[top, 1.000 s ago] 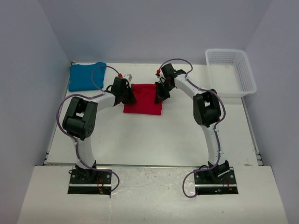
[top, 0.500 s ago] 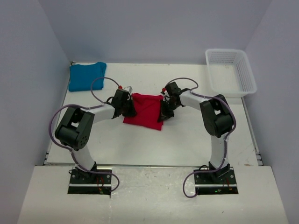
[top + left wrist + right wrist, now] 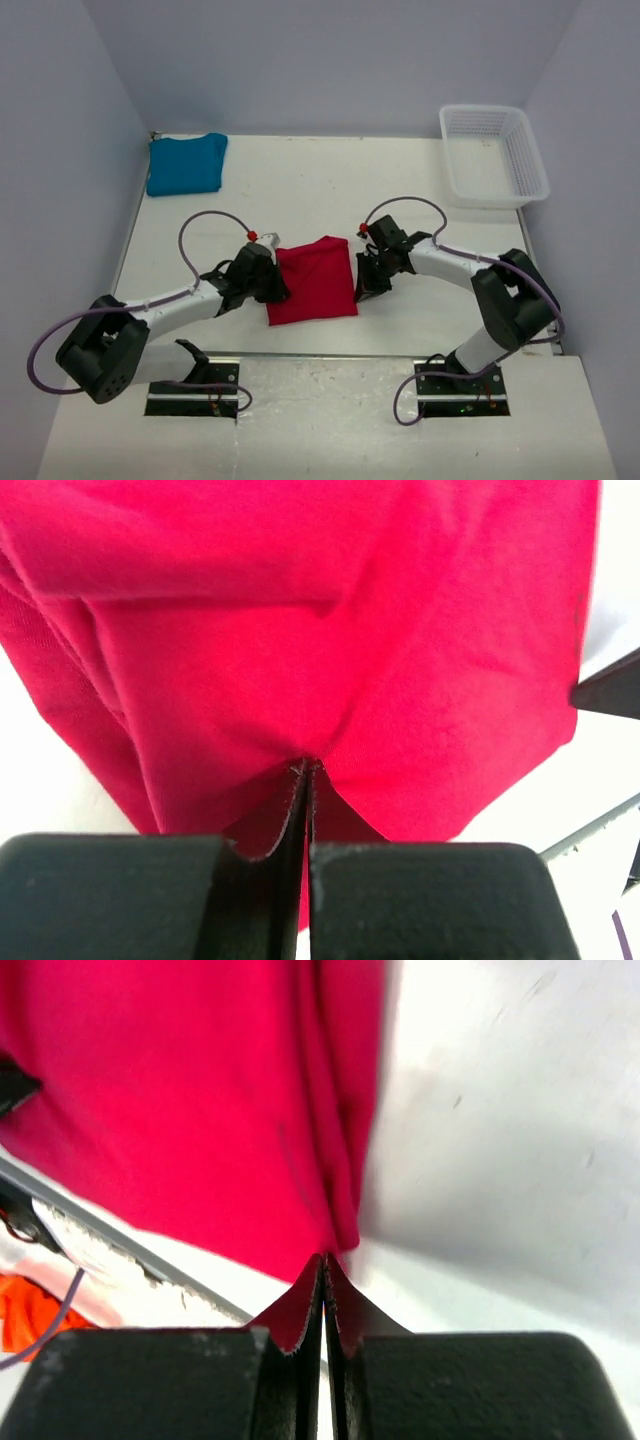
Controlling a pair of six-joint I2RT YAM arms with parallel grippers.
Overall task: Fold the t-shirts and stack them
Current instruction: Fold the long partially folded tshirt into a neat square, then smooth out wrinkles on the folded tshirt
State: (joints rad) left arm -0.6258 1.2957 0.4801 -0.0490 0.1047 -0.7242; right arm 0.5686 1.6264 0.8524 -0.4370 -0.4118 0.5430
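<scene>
The red t-shirt (image 3: 313, 280) lies folded into a rough rectangle near the table's front edge. My left gripper (image 3: 276, 287) is shut on its left edge, and in the left wrist view the jaws (image 3: 307, 770) pinch a tuck of red cloth (image 3: 300, 630). My right gripper (image 3: 361, 281) is shut on the shirt's right edge; the right wrist view shows the fingertips (image 3: 324, 1260) closed on the red fabric (image 3: 180, 1090). The teal-blue t-shirt (image 3: 186, 163) lies folded at the far left corner, away from both grippers.
A white mesh basket (image 3: 493, 155) stands at the far right corner. Both arms stretch low along the table's front edge (image 3: 330, 352), with purple cables looping above them. Walls close in the table on the left, back and right.
Both grippers have drawn the red t-shirt from the middle of the table toward the near edge, staying shut on its two sides. The teal-blue shirt and basket have not moved.
</scene>
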